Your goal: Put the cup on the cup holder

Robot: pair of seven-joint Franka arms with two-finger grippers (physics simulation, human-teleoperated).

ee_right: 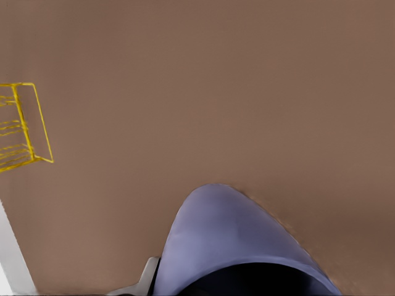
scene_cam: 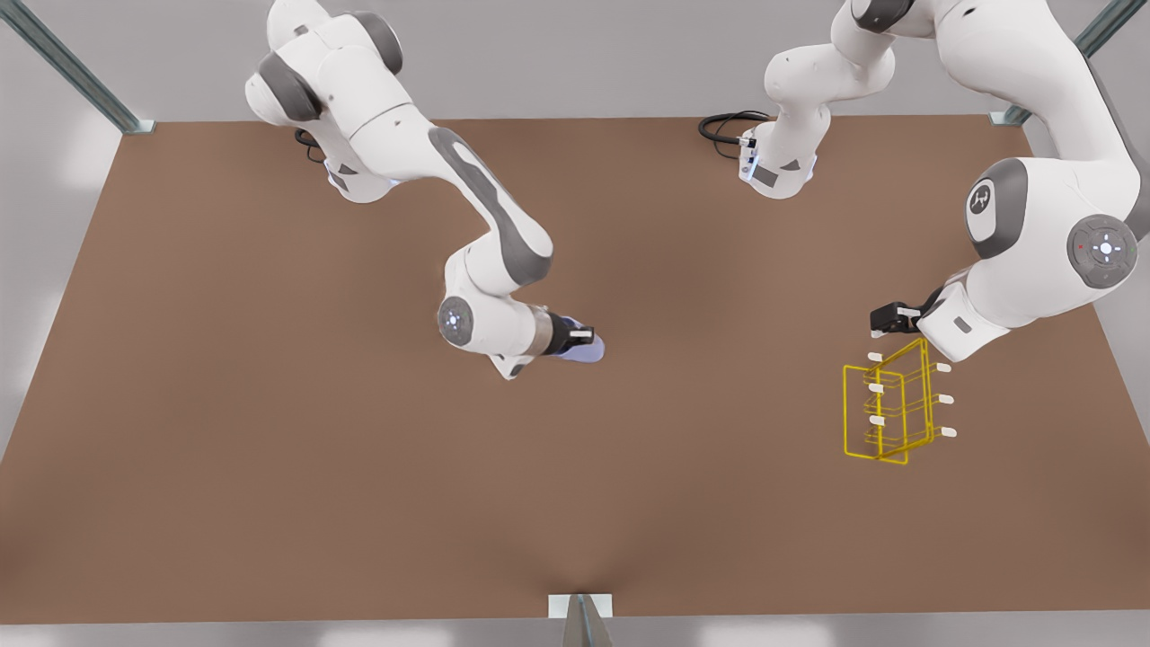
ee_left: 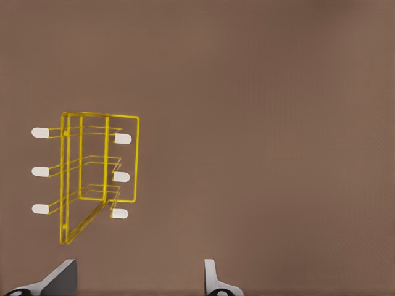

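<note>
The lavender-blue cup [scene_cam: 593, 351] is near the middle of the brown table, and my right gripper [scene_cam: 582, 340] is shut on it. The right wrist view has the cup [ee_right: 228, 240] close up, with one finger [ee_right: 147, 277] against its side. The yellow wire cup holder [scene_cam: 889, 409] with white-tipped pegs stands upright at the front view's right. My left gripper [scene_cam: 887, 318] hovers just behind the holder. In the left wrist view its fingers [ee_left: 62, 277] are spread wide, open and holding nothing, with the cup holder [ee_left: 99, 172] beyond them.
Both arm bases sit at the table's far edge, with a black cable [scene_cam: 723, 126] beside one. Metal frame posts [scene_cam: 81, 76] stand at the far corners. A white bracket [scene_cam: 580, 607] marks the near edge. Bare table [scene_cam: 737, 377] lies between cup and holder.
</note>
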